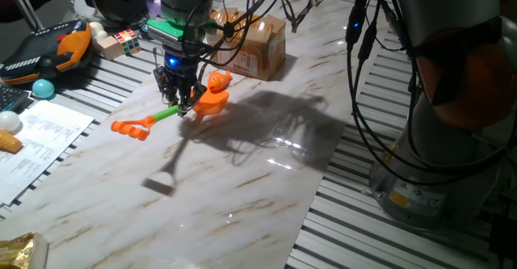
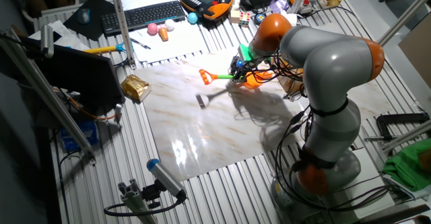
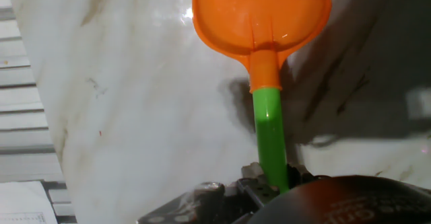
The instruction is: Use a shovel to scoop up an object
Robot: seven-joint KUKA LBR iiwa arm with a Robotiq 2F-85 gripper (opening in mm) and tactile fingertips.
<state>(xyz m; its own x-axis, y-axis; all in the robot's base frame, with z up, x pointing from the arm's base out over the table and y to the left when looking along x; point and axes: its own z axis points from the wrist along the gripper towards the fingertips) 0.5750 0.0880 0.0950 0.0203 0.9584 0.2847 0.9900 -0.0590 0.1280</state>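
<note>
Gripper (image 1: 182,101): clenched on the green shaft of the shovel, pointing down over the marble-look tabletop (image 1: 242,180)
Shovel (image 1: 174,113): held clear of the surface, roughly level; orange D-loop end (image 1: 132,128) out to one side of the fingers, orange blade (image 1: 212,101) on the other side
Hand view: shaft (image 3: 269,136) runs up from between the jaws to the broad blade (image 3: 261,15), concave face up, nothing visible in it
Object: small orange fish-like toy (image 1: 219,81) just beyond the blade, near the cardboard box (image 1: 257,44); touching the blade or not, cannot tell
Shadow: shovel-shaped dark patch (image 1: 168,174) on the tabletop below
Other fixed view: arm (image 2: 323,56) arched over the far edge, shovel (image 2: 219,77) visible at the gripper (image 2: 238,68)
</note>
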